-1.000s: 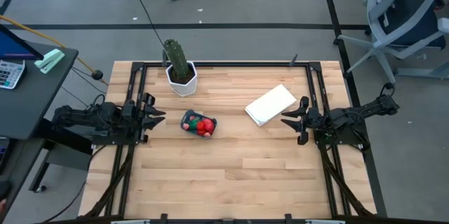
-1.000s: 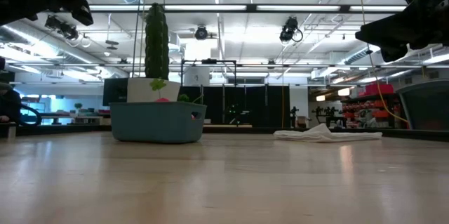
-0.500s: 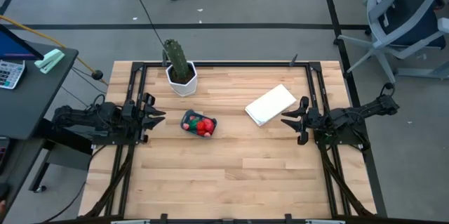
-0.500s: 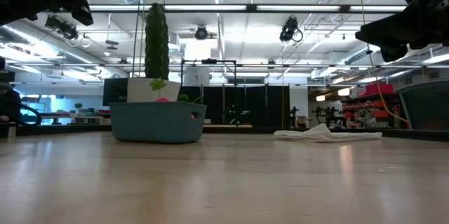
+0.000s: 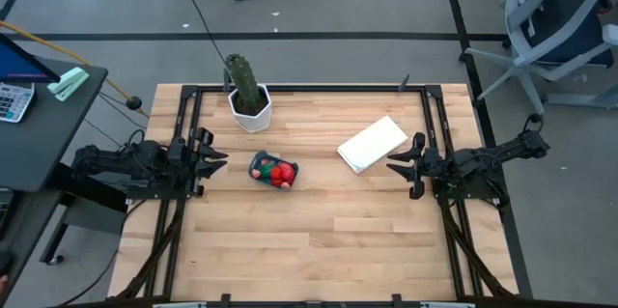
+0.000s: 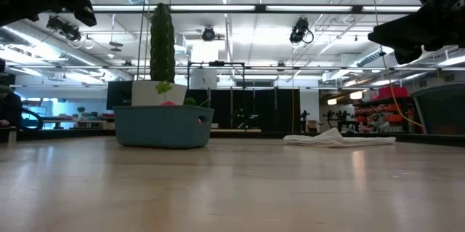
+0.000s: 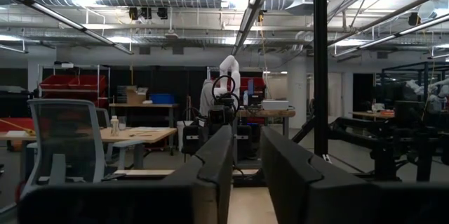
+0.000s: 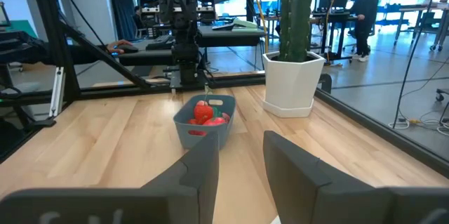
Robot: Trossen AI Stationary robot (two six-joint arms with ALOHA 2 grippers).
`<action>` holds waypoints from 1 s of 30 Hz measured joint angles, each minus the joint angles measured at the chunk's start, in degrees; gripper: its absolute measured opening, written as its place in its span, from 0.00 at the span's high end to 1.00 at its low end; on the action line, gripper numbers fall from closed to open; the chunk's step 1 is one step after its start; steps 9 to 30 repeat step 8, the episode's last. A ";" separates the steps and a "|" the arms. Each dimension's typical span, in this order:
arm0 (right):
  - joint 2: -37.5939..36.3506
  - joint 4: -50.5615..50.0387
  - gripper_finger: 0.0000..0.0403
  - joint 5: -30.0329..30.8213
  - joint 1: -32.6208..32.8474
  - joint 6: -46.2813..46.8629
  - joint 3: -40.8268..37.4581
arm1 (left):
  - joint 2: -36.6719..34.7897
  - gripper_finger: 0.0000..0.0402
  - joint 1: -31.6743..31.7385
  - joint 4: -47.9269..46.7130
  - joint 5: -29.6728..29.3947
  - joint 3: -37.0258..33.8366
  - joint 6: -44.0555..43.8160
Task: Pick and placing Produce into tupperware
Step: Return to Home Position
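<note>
Teal plastic tupperware (image 8: 201,134) holds small red toy produce (image 8: 205,112): likely light, rigid, slick; pinch across middle. Left tool (image 5: 214,160), right tool (image 5: 398,165) parted, empty, at bench (image 5: 328,240) sides.

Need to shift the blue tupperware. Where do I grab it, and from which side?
On the tupperware, probably pinch the thin upright wall at the end facing the left gripper, from above, one finger inside, one outside: the top is open and produce sits mid-bin.
</note>
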 joint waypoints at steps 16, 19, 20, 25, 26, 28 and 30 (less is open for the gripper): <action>0.00 0.00 0.70 0.00 0.00 0.00 0.00 | 0.00 0.79 0.00 0.00 0.01 0.00 -0.02; 0.00 0.00 0.70 0.00 0.00 0.00 0.00 | 0.00 0.79 0.00 0.00 0.01 0.00 -0.02; 0.00 0.00 0.70 0.00 0.00 0.00 0.00 | 0.00 0.79 0.00 0.00 0.01 0.00 -0.02; 0.00 0.00 0.70 0.00 0.00 0.00 0.00 | 0.00 0.79 0.00 0.00 0.01 0.00 -0.02; 0.00 0.00 0.70 0.00 0.00 0.00 0.00 | 0.00 0.79 0.00 0.00 0.01 0.00 -0.02; 0.00 0.00 0.70 0.00 0.00 0.00 0.00 | 0.00 0.79 0.00 0.00 0.01 0.00 -0.02; 0.00 0.00 0.70 0.00 0.00 0.00 0.00 | 0.00 0.79 0.00 0.00 0.01 0.00 -0.02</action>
